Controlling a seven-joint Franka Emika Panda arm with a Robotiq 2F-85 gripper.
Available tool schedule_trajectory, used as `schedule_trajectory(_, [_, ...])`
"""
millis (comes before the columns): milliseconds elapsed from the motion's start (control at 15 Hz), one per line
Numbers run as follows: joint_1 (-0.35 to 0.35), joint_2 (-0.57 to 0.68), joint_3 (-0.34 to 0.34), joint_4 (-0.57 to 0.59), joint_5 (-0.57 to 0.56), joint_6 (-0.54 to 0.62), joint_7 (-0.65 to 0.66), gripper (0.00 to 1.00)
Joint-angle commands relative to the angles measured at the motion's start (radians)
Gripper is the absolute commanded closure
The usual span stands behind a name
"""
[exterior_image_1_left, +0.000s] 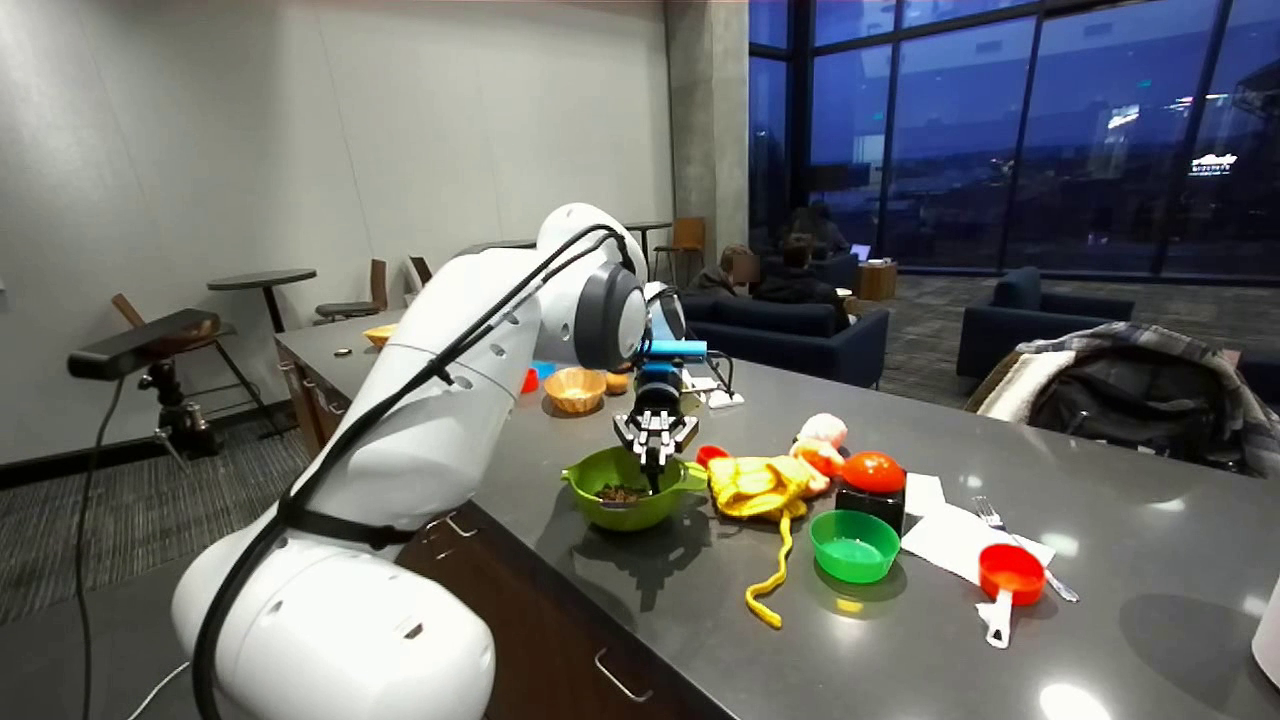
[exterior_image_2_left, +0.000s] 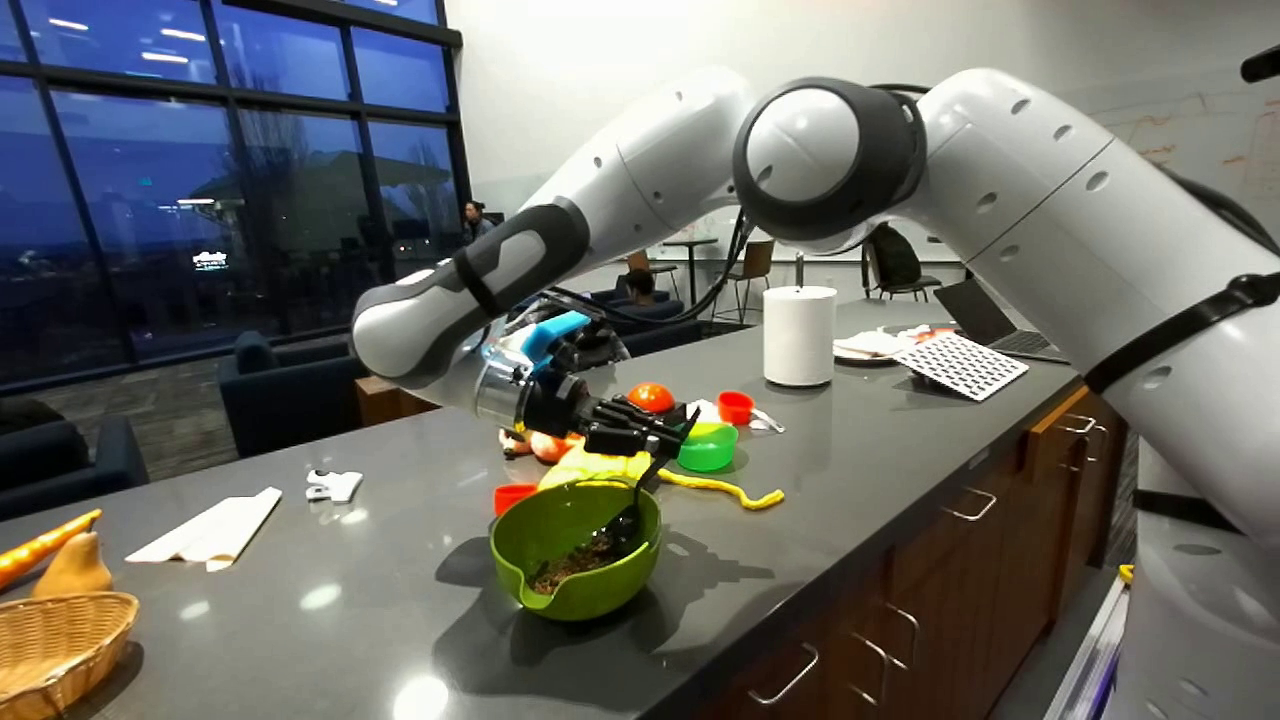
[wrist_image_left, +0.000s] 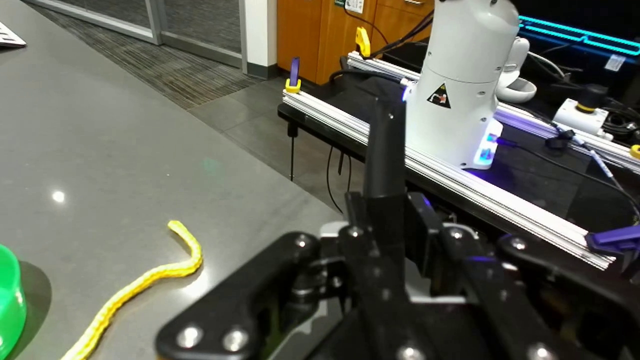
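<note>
My gripper (exterior_image_1_left: 656, 448) is shut on a black spoon (exterior_image_2_left: 624, 526); it also shows in an exterior view (exterior_image_2_left: 672, 437). In the wrist view the dark handle (wrist_image_left: 385, 155) stands up between the fingers (wrist_image_left: 386, 215). The spoon's head is down inside a green bowl (exterior_image_2_left: 600, 597) with a spout, among dark loose bits (exterior_image_2_left: 572, 568). The bowl (exterior_image_1_left: 618, 517) stands near the counter's edge below the gripper. Beside it lie a yellow knitted doll (exterior_image_1_left: 742, 485) and a small red cup (exterior_image_2_left: 513, 497). The doll's yellow cord (wrist_image_left: 155, 274) trails over the counter.
A green cup (exterior_image_1_left: 855, 548), a red-orange tomato-like item (exterior_image_1_left: 873, 472) on a black box, a red measuring cup (exterior_image_1_left: 1010, 570) and a fork (exterior_image_1_left: 1030, 550) stand past the doll. A wicker basket (exterior_image_2_left: 60, 645), a napkin (exterior_image_2_left: 208, 530) and a paper roll (exterior_image_2_left: 799, 335) are also on the counter.
</note>
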Motion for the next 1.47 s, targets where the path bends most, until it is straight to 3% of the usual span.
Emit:
schedule_trajectory(0, [-0.013,-0.018,-0.003,-0.017,-0.003,0.012,-0.027,0.94])
schedule_trajectory(667, [0.019,0.088,-0.006,0.130,-0.029,-0.025,-0.089,0.94])
schedule_trajectory(1400, [0.130,0.232,-0.013,0.353,-0.071,-0.110,-0.135,0.94])
